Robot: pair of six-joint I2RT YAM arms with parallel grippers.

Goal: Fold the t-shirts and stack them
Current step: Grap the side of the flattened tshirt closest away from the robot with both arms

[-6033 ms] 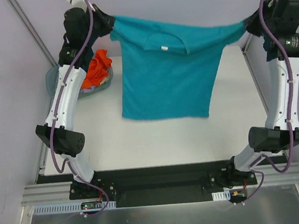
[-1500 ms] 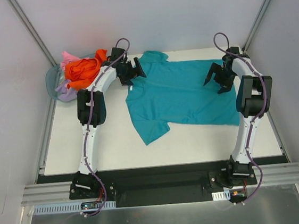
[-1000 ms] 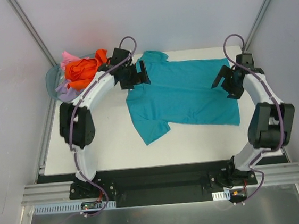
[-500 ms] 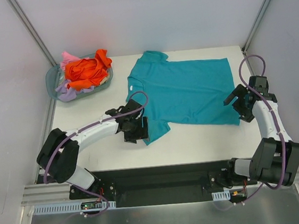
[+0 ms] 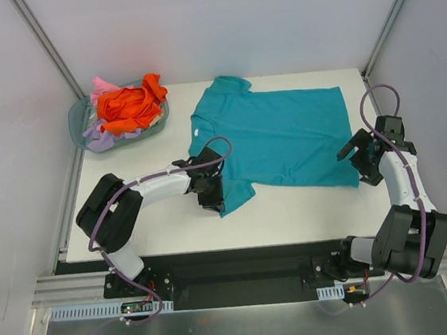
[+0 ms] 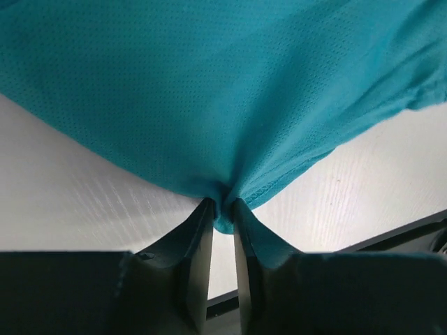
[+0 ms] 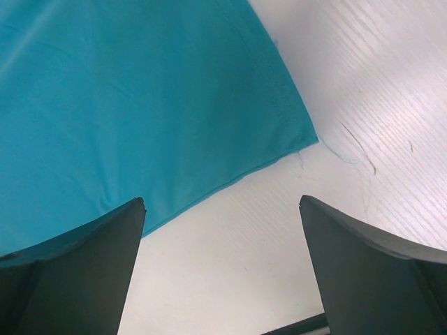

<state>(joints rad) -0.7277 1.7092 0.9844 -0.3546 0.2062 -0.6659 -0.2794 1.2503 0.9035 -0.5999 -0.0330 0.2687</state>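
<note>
teal t-shirt [image 5: 276, 138] spread flat on the white table [image 5: 159, 238], collar end at its left, hem end at its right; one sleeve at its far-left corner, the other sleeve [image 5: 233, 197] sticking out at its near-left corner; small white tag [image 5: 196, 132] at the collar; cloth mostly smooth, a few soft wrinkles.

left gripper [image 5: 215, 202] low at the shirt's near-left sleeve; left wrist view: fingers [image 6: 199, 230] pressed together on the sleeve's hemmed edge [image 6: 221, 209], cloth bunched into a small peak between them, rest of the teal t-shirt [image 6: 230, 91] fanning up and away, table [image 6: 363, 188] showing either side of the pinch.

right gripper [image 5: 357, 165] just off the shirt's near-right hem corner; right wrist view: fingers [image 7: 77, 265] spread wide, nothing between them; teal t-shirt [image 7: 126, 91] fills the upper left, its hem corner [image 7: 311, 138] lying flat on the table [image 7: 230, 258], a loose thread trailing off that corner; fingertips not touching the cloth as far as can be seen.

round grey-blue basket [image 5: 77, 119] well off the shirt's far-left side, apart from it; in it a heaped orange t-shirt [image 5: 125, 104], a lavender t-shirt [image 5: 99, 139] hanging over the near rim, a pink t-shirt [image 5: 101, 86] poking up at the back; all crumpled, unfolded.
</note>
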